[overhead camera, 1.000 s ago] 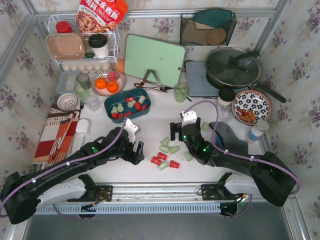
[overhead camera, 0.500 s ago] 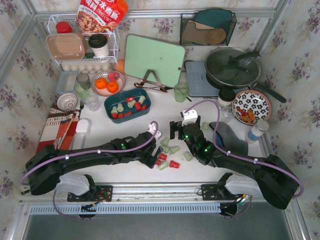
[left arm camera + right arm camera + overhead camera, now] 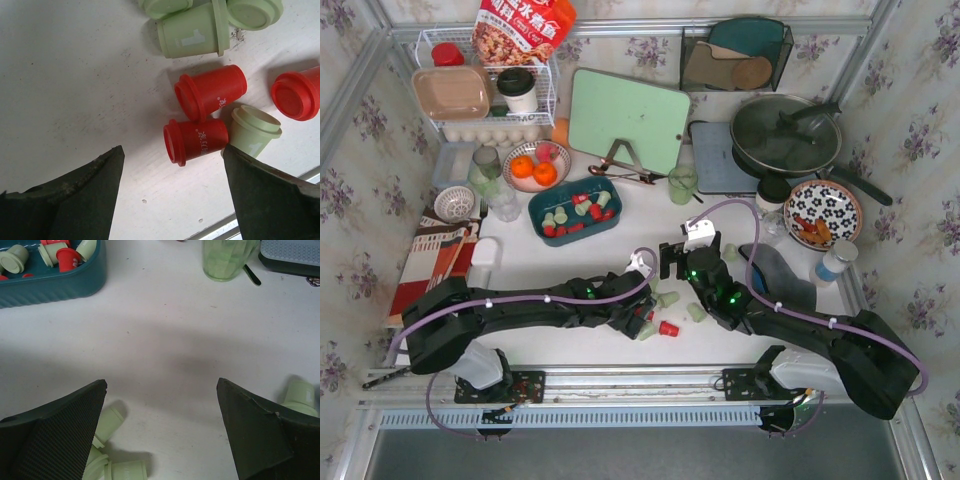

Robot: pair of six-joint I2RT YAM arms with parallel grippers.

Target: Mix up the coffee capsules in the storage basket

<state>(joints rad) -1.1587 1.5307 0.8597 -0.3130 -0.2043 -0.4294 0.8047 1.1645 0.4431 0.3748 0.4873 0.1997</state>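
Note:
The dark teal storage basket (image 3: 542, 201) sits left of centre and holds several red and mint coffee capsules (image 3: 576, 209). More capsules lie loose near the front edge: a red one (image 3: 668, 328) and a green one (image 3: 695, 312) among them. My left gripper (image 3: 642, 316) hovers low over this pile, open. In the left wrist view a red capsule (image 3: 195, 140) lies between its fingertips, with another just beyond and a green one (image 3: 252, 131) by the right finger. My right gripper (image 3: 688, 253) stands open behind the pile (image 3: 161, 384), near green capsules (image 3: 107, 425).
Behind the basket stand a bowl of oranges (image 3: 535, 168), a mint cutting board (image 3: 625, 120), a green glass (image 3: 682, 183) and a lidded pan (image 3: 785, 135). A patterned plate (image 3: 822, 212) lies at right, a striped cloth with utensils (image 3: 435, 265) at left. A metal rail (image 3: 640, 385) edges the front.
My left arm has stretched to the right, from left of the loose capsules to right over them. The right arm and the capsules in the basket have not moved.

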